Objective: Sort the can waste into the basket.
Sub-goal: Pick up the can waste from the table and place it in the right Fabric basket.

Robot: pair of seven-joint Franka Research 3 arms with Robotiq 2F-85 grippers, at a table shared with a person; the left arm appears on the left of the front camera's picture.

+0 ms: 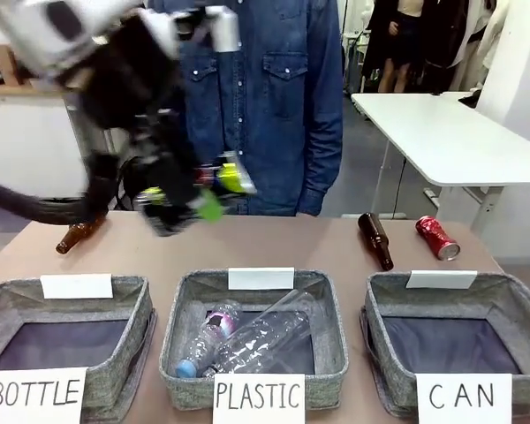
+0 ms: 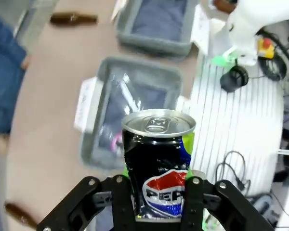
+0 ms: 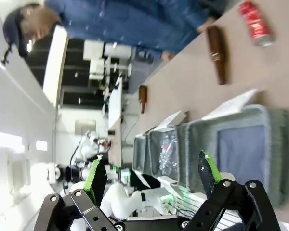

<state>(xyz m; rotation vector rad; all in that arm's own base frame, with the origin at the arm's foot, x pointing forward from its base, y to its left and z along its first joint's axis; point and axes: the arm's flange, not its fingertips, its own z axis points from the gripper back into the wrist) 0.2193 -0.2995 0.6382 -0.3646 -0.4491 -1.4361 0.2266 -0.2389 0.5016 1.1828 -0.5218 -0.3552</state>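
My left gripper (image 1: 199,190) hangs high above the table's left middle, shut on a black can (image 1: 223,177) with coloured print. In the left wrist view the black can (image 2: 159,163) stands upright between the fingers (image 2: 123,202), over the middle basket. The red dented can (image 1: 437,238) lies on the table at the far right, behind the grey basket signed "CAN" (image 1: 512,309), whose dark floor is bare. In the right wrist view my right gripper (image 3: 151,175) stands open, with the red can (image 3: 254,21) and the CAN basket (image 3: 274,144) ahead of it.
The PLASTIC basket (image 1: 331,327) holds clear plastic bottles (image 1: 247,340). The BOTTLE basket (image 1: 141,309) is at the left. One brown bottle (image 1: 375,238) lies beside the red can, another (image 1: 79,234) at the far left. A person in a denim shirt (image 1: 265,97) stands across the table.
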